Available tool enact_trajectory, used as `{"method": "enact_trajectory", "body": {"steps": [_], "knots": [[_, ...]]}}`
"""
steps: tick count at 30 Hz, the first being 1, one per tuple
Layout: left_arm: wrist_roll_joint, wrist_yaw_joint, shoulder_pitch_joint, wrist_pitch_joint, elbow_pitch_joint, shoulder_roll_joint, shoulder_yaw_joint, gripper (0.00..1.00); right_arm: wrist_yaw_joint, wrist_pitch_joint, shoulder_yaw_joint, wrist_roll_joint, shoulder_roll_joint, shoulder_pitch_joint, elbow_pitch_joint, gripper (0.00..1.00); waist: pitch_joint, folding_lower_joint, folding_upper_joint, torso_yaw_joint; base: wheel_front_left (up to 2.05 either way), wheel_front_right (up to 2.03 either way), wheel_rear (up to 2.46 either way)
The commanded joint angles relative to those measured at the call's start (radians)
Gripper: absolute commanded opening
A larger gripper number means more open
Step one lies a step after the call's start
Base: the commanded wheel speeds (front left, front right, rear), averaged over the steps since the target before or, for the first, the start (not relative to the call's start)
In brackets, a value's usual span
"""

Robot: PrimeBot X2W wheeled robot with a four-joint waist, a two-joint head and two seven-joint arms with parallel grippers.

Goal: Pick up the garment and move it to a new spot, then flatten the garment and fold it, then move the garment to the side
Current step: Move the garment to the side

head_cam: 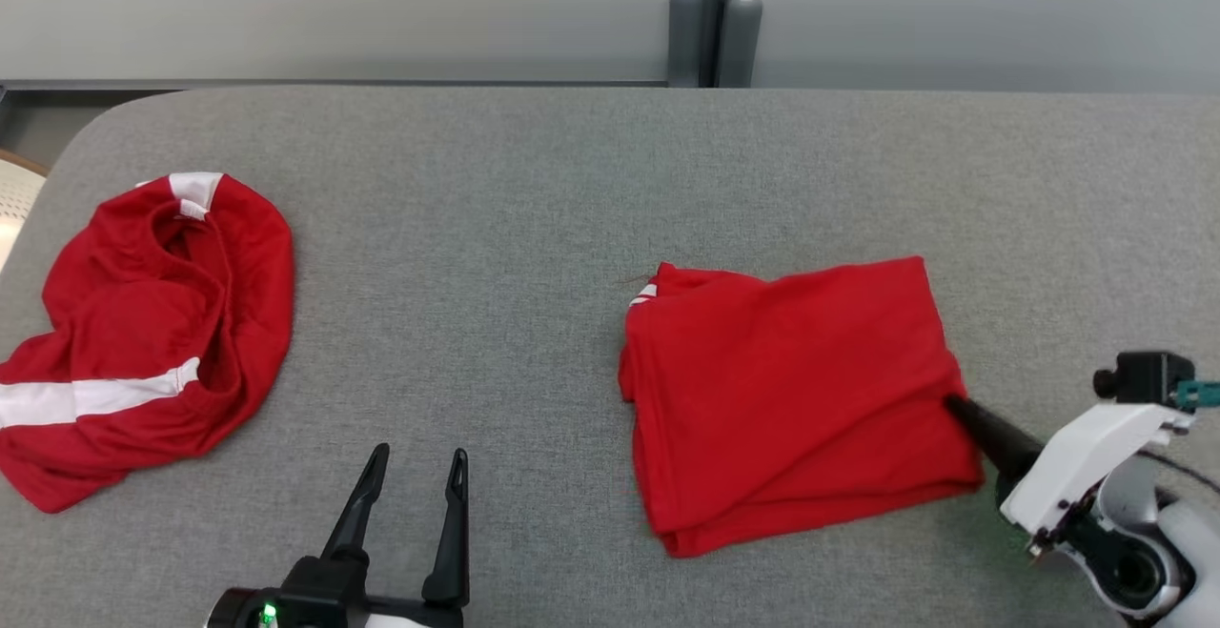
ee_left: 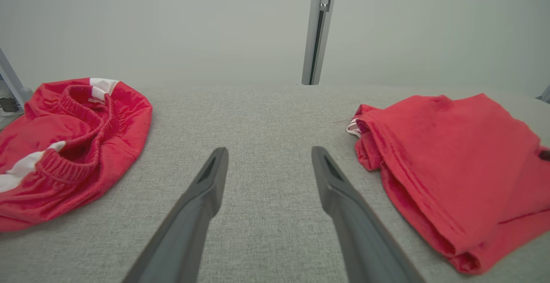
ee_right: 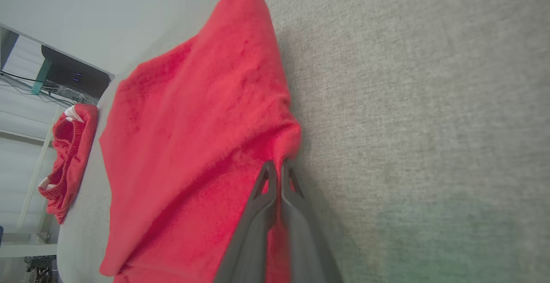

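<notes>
Item 1: folded red knit garment (head_cam: 791,390), a flat, roughly rectangular stack of several layers; lies on the right half of the grey fabric-covered counter (head_cam: 534,228), nearer the front edge than the back, with a small white trim showing at its back left corner

Item 2: right gripper (head_cam: 953,404), two long dark fingers on a white wrist; reaches in from the front right corner of the counter and meets the garment at the middle of its right edge; in the right wrist view the fingers are pressed together with the cloth puckered up at their tips, so the gripper is closed and pinching that edge

Item 3: left gripper (head_cam: 420,456), same make; hangs over bare counter near the front edge, left of centre, fingers spread wide and holding nothing, well apart from both cloths

Item 4: crumpled red garment with white stripes and an elastic waistband (head_cam: 143,333); heaped at the left edge of the counter, untouched

Step in hand, as judged: flattening and folding look done, and the last step, moving the garment aside, is beginning with the pinch just made

Next move calls for, as judged: a low drag or slight lift toward the right edge, slow enough that the layers do not slide apart, since only one edge is held and it is unclear how many layers the pinch takes in
</notes>
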State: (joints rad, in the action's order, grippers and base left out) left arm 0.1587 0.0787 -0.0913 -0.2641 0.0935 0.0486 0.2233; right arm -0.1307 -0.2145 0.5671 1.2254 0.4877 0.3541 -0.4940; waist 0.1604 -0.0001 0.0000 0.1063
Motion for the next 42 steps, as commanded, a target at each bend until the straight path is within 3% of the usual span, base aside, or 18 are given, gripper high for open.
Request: {"method": "enact_trajectory", "body": {"steps": [1, 13, 25, 35, 36, 37, 42], "knots": [[-0.008, -0.008, 0.031, 0.000, -0.006, 0.004, -0.007, 1.00, 0.000, 0.041, 0.011, -0.024, 0.034, 0.036, 0.019, 0.00, 0.021, 0.0001, 0.0000, -0.011, 0.00, 0.00, 0.00], [-0.045, -0.042, 0.117, 0.000, -0.045, 0.004, -0.003, 1.00, 0.000, 0.192, 0.039, -0.108, 0.178, 0.257, -0.051, 0.00, 0.177, 0.0001, 0.0000, -0.068, 0.00, 0.00, 0.00], [-0.115, -0.065, 0.198, 0.000, -0.124, 0.007, -0.020, 1.00, 0.000, 0.307, -0.039, -0.086, 0.354, 0.372, -0.167, 0.00, 0.320, 0.0001, 0.0000, -0.155, 0.00, 0.00, 0.00], [-0.139, -0.087, 0.220, 0.000, -0.152, 0.018, -0.027, 1.00, 0.000, 0.378, -0.088, -0.097, 0.386, 0.418, -0.306, 0.00, 0.376, 0.0001, 0.0000, -0.200, 0.00, 0.00, 0.00], [-0.141, -0.089, 0.224, 0.000, -0.152, 0.018, -0.027, 1.00, 0.000, 0.391, -0.091, -0.108, 0.385, 0.430, -0.328, 0.32, 0.379, 0.0001, 0.0000, -0.200, 0.00, 0.00, 0.00], [-0.140, -0.090, 0.226, 0.000, -0.151, 0.017, -0.026, 1.00, 0.000, 0.408, -0.097, -0.123, 0.384, 0.444, -0.356, 1.00, 0.383, 0.0001, 0.0000, -0.200, 0.00, 0.00, 0.00], [-0.126, -0.097, 0.228, 0.000, -0.123, 0.014, -0.020, 1.00, 0.000, 0.475, -0.119, -0.270, 0.346, 0.528, -0.501, 1.00, 0.372, 0.0001, 0.0000, -0.187, 0.00, 0.00, 0.00]]}}
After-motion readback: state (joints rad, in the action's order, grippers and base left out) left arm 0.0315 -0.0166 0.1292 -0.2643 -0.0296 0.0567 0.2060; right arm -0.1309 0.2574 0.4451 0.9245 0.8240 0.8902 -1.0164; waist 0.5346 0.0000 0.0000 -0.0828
